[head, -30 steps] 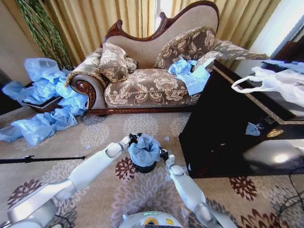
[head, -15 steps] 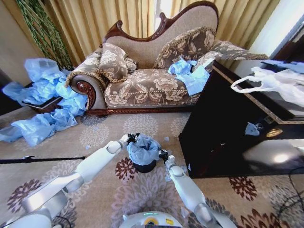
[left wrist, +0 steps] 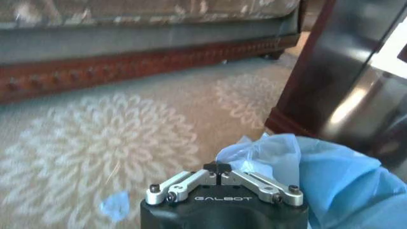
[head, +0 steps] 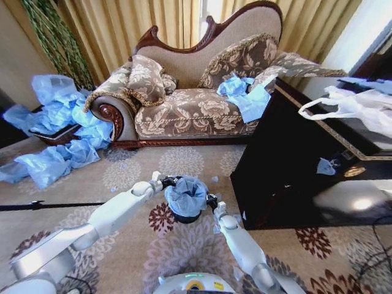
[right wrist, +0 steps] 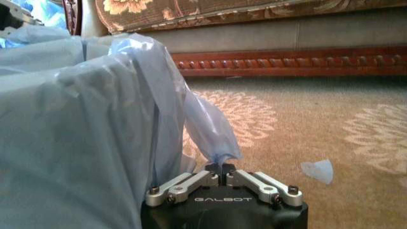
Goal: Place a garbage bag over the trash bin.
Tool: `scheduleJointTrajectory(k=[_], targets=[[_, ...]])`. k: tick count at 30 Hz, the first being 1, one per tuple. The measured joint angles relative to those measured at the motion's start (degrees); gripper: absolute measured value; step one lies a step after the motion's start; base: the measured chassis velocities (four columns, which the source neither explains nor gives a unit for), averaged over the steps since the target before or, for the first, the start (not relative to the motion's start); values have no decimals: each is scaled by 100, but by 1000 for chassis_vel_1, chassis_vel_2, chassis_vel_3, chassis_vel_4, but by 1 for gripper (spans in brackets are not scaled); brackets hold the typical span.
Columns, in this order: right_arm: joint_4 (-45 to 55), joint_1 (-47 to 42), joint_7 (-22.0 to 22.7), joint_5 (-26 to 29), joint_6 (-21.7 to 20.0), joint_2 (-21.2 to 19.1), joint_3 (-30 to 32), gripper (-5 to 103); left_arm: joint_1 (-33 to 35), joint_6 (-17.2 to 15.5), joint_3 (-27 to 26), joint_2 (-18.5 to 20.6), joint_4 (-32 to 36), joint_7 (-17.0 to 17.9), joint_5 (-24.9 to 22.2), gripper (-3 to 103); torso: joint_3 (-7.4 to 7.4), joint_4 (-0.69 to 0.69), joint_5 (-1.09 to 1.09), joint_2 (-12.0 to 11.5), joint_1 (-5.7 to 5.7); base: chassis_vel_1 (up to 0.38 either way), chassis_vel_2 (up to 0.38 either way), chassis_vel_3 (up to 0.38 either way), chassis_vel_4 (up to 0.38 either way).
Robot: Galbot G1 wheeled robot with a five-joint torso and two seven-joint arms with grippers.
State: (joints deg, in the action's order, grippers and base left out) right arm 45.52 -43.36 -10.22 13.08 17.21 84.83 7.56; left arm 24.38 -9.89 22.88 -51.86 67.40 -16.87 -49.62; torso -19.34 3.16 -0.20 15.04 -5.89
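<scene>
Two grippers flank the trash bin (head: 185,215), which stands on the patterned carpet (head: 122,174) between the sofa (head: 196,104) and the dark cabinet (head: 294,159). The garbage bag (head: 186,195) is draped over the bin's mouth and bunched on top, so just the black base shows below it. The left gripper (head: 166,181) sits at the far-left side of the rim; in the left wrist view its fingers are closed together, with blue film lying just beside them, and I cannot tell whether any is caught. The right gripper (head: 211,199) is at the near-right side, pinched shut on a twisted tail of the bag, seen in its wrist view. The bin lies straight between them, upright, so pulling the plastic down each side looks like the remaining work.
</scene>
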Motion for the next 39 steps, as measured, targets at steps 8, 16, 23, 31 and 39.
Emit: scheduleJointTrajectory(k=[8, 16, 23, 31, 39], targets=[[24, -62, -2, -18, 20, -7, -15, 0, -59, -773, -181, 1, -122, 279, -791, 0, 0, 1, 0, 0, 0, 0, 0, 0, 0], [17, -91, -12, -26, 58, -14, -33, 0, -85, -928, -184, -101, -521, -11, -916, 0, 1, 1, 0, 0, 0, 0, 0, 0, 0], [27, -157, -17, -91, 70, 32, -77, 0, 159, -351, -166, -270, -1087, -856, -76, 0, 1, -1, 0, 0, 1, 0, 0, 0, 0], [172, -285, 5, -119, 70, -21, -72, 0, 429, 102, -330, -266, -1045, -737, 44, 0, 1, -1, 1, 0, 1, 0, 0, 0, 0], [1627, -1051, 336, -170, -237, -431, 114, 23, 1448, 518, -1704, -157, -468, -169, -111, 26, 2, 0, 0, 0, 1, 0, 0, 0, 0]])
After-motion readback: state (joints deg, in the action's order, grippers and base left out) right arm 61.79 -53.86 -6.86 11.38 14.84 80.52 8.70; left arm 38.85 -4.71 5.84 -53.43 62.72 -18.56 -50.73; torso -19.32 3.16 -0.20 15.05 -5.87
